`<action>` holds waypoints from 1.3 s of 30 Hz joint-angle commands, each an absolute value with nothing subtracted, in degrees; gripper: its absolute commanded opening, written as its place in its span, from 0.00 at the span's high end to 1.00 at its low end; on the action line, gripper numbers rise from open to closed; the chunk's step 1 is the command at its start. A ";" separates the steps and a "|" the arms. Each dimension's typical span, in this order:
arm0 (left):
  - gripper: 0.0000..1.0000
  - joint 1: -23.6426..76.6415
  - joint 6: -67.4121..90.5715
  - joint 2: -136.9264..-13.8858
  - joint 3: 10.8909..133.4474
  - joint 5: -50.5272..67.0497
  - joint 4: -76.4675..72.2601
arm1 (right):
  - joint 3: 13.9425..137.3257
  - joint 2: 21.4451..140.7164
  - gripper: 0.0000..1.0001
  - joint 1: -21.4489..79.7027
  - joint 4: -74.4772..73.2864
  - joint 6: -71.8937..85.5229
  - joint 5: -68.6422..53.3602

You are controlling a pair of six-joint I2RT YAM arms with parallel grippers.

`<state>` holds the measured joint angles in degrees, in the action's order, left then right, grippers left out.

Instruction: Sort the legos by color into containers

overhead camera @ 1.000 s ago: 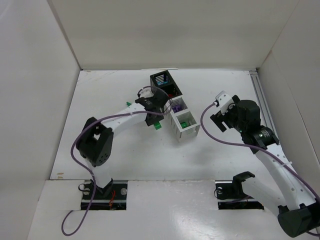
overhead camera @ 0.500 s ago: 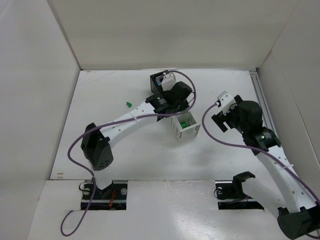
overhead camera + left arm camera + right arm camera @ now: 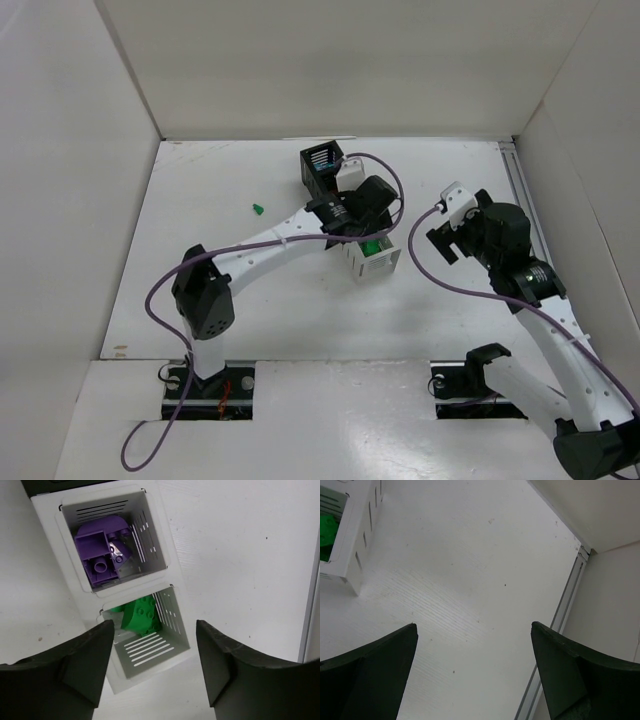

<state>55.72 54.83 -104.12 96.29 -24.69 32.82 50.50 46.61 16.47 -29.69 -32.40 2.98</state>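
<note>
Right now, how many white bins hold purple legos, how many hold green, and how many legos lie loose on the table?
Bins holding purple: 1, the inner white bin
Bins holding green: 1, the end white bin
Loose legos: 1, the green lego on the table
Total: 3

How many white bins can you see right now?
2. The first white bin holds purple bricks; the second white bin, joined to it at the row's end, holds a green brick. No others seem hidden.
</note>
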 commanded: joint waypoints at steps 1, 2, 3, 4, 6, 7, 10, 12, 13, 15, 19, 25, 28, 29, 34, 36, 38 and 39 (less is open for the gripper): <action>0.36 55.81 54.67 -98.01 95.36 -27.07 32.78 | 50.98 46.49 0.01 16.08 -28.56 -32.43 1.24; 0.36 55.81 54.67 -98.00 94.84 -27.07 32.78 | 50.98 47.10 0.01 16.08 -28.56 -32.43 1.23; 0.34 55.81 54.67 -97.30 94.83 -27.85 33.83 | 50.98 47.11 0.01 16.08 -27.96 -33.39 -1.12; 0.34 55.81 55.97 -96.42 94.83 -28.56 34.79 | 50.98 47.11 0.01 16.08 -26.73 -33.40 -2.62; 0.31 55.81 57.74 -93.89 93.09 -31.79 37.86 | 52.37 48.68 0.01 16.08 -25.23 -36.20 -8.92; 0.28 55.81 58.44 -92.56 91.86 -32.95 38.40 | 53.08 49.74 0.01 16.08 -24.70 -37.17 -10.88; 0.03 53.54 62.91 -86.17 84.48 -33.75 41.99 | 57.12 55.71 0.01 19.94 -23.99 -40.69 -14.84; 0.00 50.55 66.43 -82.29 76.87 -33.75 44.11 | 60.36 60.44 0.01 25.82 -21.80 -42.88 -16.86; 0.00 49.67 69.84 -77.92 74.03 -34.45 45.77 | 61.77 62.12 0.01 28.01 -21.10 -42.89 -17.48; 0.00 47.38 73.46 -73.06 66.15 -34.45 47.37 | 66.94 67.46 0.01 34.67 -19.69 -44.99 -16.88; 0.00 44.04 81.28 -60.76 54.97 -32.44 50.62 | 78.09 80.80 0.01 41.21 -18.98 -43.87 -15.73; 0.00 43.51 88.50 -44.84 46.24 -30.42 53.17 | 95.86 102.80 0.01 46.76 -18.90 -37.63 -10.81; 0.00 43.51 91.05 -41.14 45.18 -30.41 56.33 | 108.51 116.33 0.05 47.29 -19.51 -32.53 -11.59; 0.00 43.51 91.84 -40.61 45.18 -30.41 56.95 | 114.55 119.50 0.07 47.29 -20.03 -29.91 -11.60; 0.00 43.51 91.85 -40.08 45.70 -30.41 59.85 | 131.02 138.23 0.09 47.90 -17.76 -22.95 -9.33; 0.00 43.51 91.85 -40.08 45.70 -30.41 60.64 | 135.24 142.27 0.09 48.43 -15.66 -21.10 -7.92; 0.00 43.51 91.85 -40.08 46.23 -31.02 61.17 | 139.73 147.11 0.09 48.43 -13.98 -19.17 -5.12; 0.00 43.51 91.85 -40.08 46.23 -31.03 61.17 | 141.31 148.61 0.09 48.43 -13.97 -19.16 -5.10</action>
